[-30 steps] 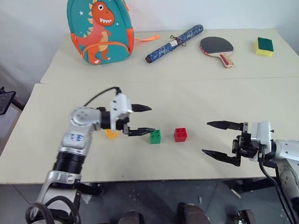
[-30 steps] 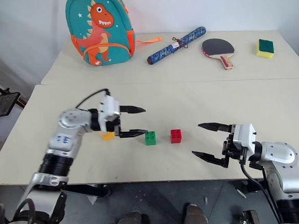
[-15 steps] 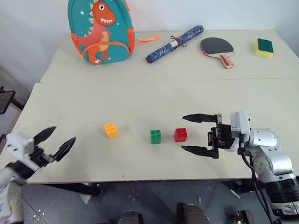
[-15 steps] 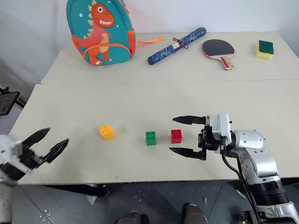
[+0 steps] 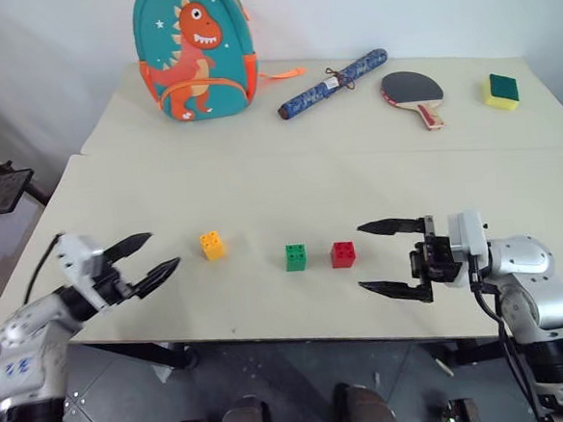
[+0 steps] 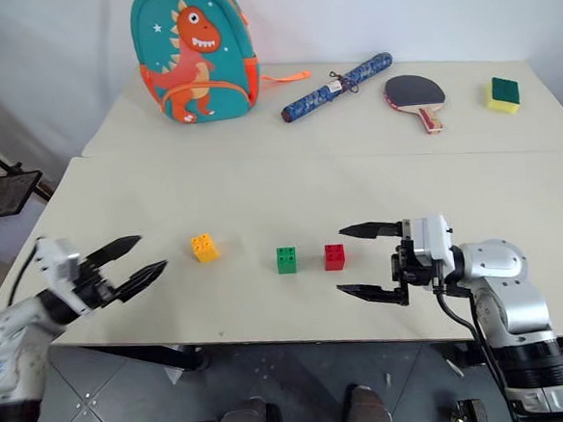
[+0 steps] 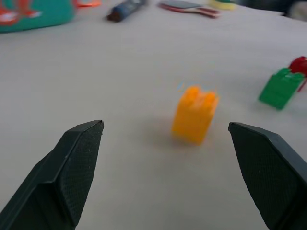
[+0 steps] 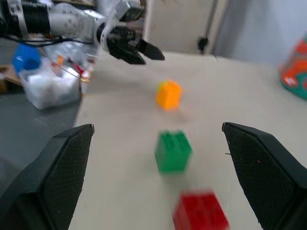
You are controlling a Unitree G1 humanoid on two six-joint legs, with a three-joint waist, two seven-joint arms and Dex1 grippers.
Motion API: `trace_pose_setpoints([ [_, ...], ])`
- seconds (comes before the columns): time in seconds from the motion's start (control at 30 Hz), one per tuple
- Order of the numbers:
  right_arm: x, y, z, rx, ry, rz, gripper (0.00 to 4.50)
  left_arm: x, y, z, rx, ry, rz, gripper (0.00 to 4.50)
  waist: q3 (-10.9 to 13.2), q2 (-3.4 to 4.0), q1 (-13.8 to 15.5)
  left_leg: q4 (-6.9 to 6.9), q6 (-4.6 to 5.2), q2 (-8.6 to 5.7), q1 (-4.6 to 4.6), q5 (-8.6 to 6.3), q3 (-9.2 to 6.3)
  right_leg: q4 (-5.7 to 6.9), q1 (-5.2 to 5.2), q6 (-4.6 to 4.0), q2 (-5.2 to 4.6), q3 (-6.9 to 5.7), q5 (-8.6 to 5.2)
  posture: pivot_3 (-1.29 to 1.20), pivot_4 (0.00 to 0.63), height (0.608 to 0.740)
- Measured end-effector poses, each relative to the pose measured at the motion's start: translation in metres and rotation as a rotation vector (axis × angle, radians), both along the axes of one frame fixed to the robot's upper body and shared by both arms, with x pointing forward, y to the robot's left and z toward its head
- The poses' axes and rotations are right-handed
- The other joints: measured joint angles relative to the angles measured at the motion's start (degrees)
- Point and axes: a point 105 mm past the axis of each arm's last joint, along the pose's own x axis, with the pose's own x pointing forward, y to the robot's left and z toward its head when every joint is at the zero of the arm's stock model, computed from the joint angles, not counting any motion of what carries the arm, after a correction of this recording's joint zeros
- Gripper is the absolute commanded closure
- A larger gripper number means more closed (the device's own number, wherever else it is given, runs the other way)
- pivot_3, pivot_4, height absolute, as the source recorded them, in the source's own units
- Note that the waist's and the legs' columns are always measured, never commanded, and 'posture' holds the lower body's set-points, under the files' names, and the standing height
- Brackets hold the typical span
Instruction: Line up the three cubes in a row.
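Left eye view shows yellow cube (image 5: 211, 245), green cube (image 5: 295, 257) and red cube (image 5: 343, 254) nearly aligned; both the left hand (image 5: 148, 261) and right hand (image 5: 394, 257) are open and empty, and the yellow cube probably needs moving closer.

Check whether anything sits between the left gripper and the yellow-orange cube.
Nothing visible does. The left gripper is open at the near left of the table, and only bare tabletop lies between it and the yellow-orange cube. The green cube and red cube lie beyond it.

The yellow-orange cube (image 7: 194, 115) stands beyond the open left end effector (image 7: 177, 177), untouched.
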Motion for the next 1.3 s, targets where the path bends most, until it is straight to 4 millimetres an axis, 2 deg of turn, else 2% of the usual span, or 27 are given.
trace_pose_setpoints([
  [0.13,-0.002,-0.006,-0.009,-0.011,0.022,-0.035,0.0,0.016,-0.015,-0.021,0.064,0.074,-0.104,0.05,0.0,0.0,-1.4,-0.09,0.0,0.05,0.01,0.0,0.15,0.0,-0.11,0.0,0.03,0.0,0.0,0.0,0.15,0.74],
  [0.23,-0.004,-0.007,-0.01,-0.009,0.023,-0.049,0.0,0.028,-0.018,-0.021,0.086,0.067,-0.126,0.05,0.0,-0.01,-1.2,-0.04,0.0,0.05,-0.01,0.01,0.15,-0.01,-0.11,0.0,0.02,0.0,0.0,0.0,0.15,0.74],
  [0.27,-0.005,-0.007,-0.011,-0.009,0.025,-0.053,0.0,0.031,-0.019,-0.02,0.091,0.059,-0.13,0.44,0.0,-0.01,-1.1,-0.01,0.0,0.05,-0.02,0.0,0.15,0.0,-0.11,0.0,0.02,0.01,0.0,0.0,0.15,0.74],
  [0.37,-0.008,-0.007,-0.012,-0.005,0.026,-0.067,0.0,0.037,-0.025,-0.016,0.098,0.031,-0.165,1.22,0.0,-0.01,-0.9,0.04,0.02,0.05,-0.06,-0.01,0.15,-0.01,-0.1,0.01,0.01,0.01,0.0,0.0,0.15,0.74],
  [0.57,-0.012,-0.009,-0.013,0.0,0.025,-0.095,0.0,0.033,-0.035,-0.02,0.105,0.036,-0.25,3.0,0.0,-0.01,-0.9,0.06,0.03,0.05,-0.05,-0.01,0.15,0.0,-0.1,0.01,0.01,0.01,0.01,0.0,0.15,0.74],
  [0.73,-0.013,-0.012,-0.015,-0.006,0.033,-0.107,0.0,0.026,-0.054,-0.021,0.156,0.048,-0.402,3.01,0.0,-0.01,-0.7,0.13,0.05,0.05,-0.09,-0.02,0.15,0.0,-0.09,0.01,0.01,0.01,0.01,0.0,0.15,0.74],
  [0.9,-0.013,-0.013,-0.015,-0.012,0.034,-0.107,0.0,0.029,-0.089,-0.016,0.226,0.004,-0.596,3.01,0.0,-0.02,0.0,0.23,0.08,0.04,-0.11,-0.04,0.17,-0.01,-0.07,0.01,0.01,0.01,0.01,0.0,0.15,0.74],
  [1.07,-0.014,-0.015,-0.016,-0.021,0.043,-0.112,0.0,0.039,-0.102,-0.019,0.262,0.003,-0.657,3.01,0.0,-0.02,0.1,0.23,0.09,0.04,-0.11,-0.04,0.19,-0.03,-0.07,0.01,0.02,0.01,0.01,0.0,0.15,0.74],
  [1.23,-0.018,-0.015,-0.02,-0.025,0.059,-0.117,0.0,0.041,-0.102,-0.02,0.284,0.0,-0.693,3.01,0.0,-0.03,0.3,0.23,0.1,0.04,-0.12,-0.05,0.19,-0.03,-0.07,0.01,0.01,0.01,0.01,0.0,0.15,0.74],
  [1.3,-0.019,-0.016,-0.021,-0.025,0.064,-0.123,0.0,0.041,-0.101,-0.02,0.286,0.002,-0.696,2.27,0.0,-0.03,0.3,0.24,0.11,0.04,-0.11,-0.06,0.2,-0.03,-0.06,0.01,0.01,0.02,0.01,0.0,0.15,0.74],
])
